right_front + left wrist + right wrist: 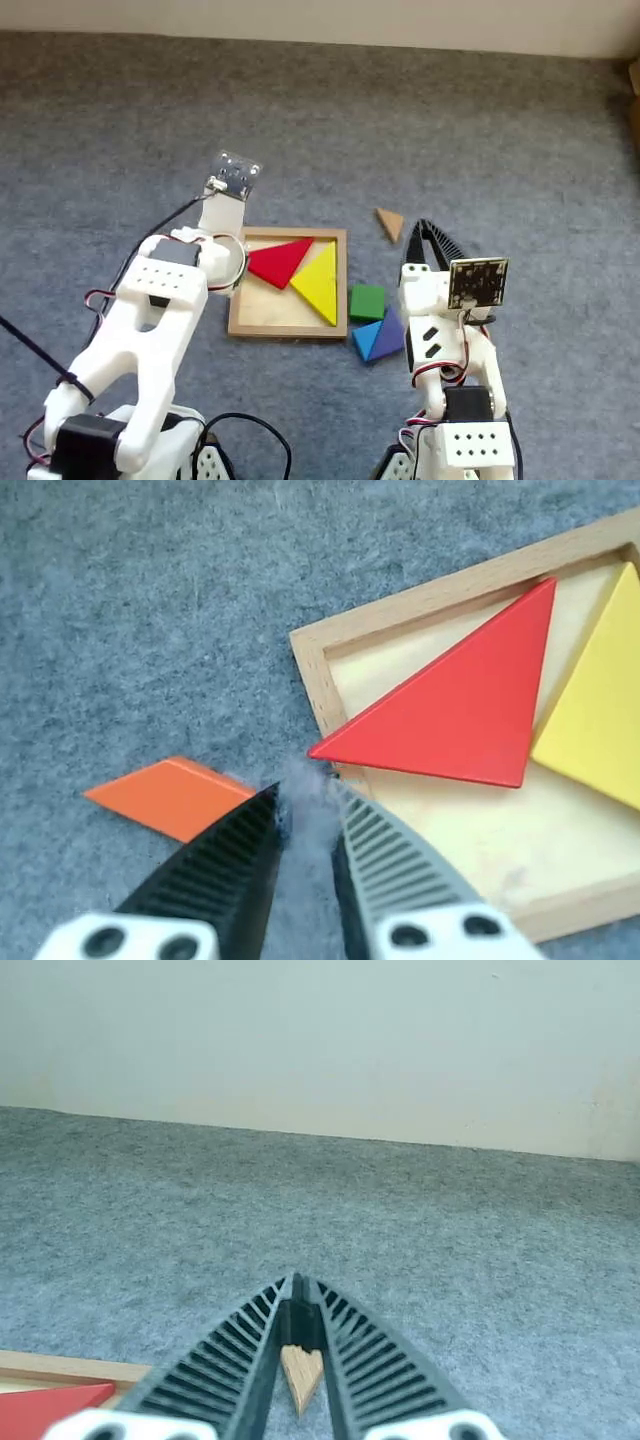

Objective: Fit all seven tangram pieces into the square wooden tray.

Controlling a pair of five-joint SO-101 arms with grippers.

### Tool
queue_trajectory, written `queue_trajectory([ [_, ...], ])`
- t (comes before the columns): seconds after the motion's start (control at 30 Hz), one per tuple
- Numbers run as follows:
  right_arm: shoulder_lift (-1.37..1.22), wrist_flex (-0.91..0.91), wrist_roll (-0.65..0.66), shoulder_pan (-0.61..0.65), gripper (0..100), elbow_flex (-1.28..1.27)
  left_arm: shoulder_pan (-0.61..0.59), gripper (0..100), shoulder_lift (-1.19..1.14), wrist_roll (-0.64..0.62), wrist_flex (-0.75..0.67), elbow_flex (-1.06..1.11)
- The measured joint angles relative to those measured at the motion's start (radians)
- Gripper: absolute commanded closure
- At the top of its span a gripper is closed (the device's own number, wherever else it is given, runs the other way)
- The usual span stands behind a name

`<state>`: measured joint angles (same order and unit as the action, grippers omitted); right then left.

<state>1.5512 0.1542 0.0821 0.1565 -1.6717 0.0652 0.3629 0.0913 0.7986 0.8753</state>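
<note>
Left gripper (303,792) a crack open, empty, at tray (310,680) corner beside orange piece (170,795) | right gripper (296,1282) tips together (nothing pinched), tan triangle (300,1375) nearby

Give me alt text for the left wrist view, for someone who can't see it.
The left gripper, slightly open, hovers over grey carpet at a corner of the wooden tray, where a red triangle lies with its tip over the rim. A yellow triangle sits beside it in the tray, and an orange parallelogram lies on the carpet outside.
</note>
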Motion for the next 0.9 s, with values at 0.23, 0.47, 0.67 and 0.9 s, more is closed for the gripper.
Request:
queue_trajectory([
  [0.23, 0.0, 0.0, 0.0, 0.0, 98.8, 0.0, 0.0, 95, -0.229, 0.0, 0.097, -0.152],
  [0.47, 0.0, 0.0, 0.0, 0.0, 98.8, 0.0, 0.0, 95, -0.319, 0.0, 0.104, -0.25],
  [0.67, 0.0, 0.0, 0.0, 0.0, 98.8, 0.0, 0.0, 95, -0.322, 0.0, 0.104, -0.273],
  [0.9, 0.0, 0.0, 0.0, 0.0, 98.8, 0.0, 0.063, 95, -0.322, 0.0, 0.072, -0.276],
])
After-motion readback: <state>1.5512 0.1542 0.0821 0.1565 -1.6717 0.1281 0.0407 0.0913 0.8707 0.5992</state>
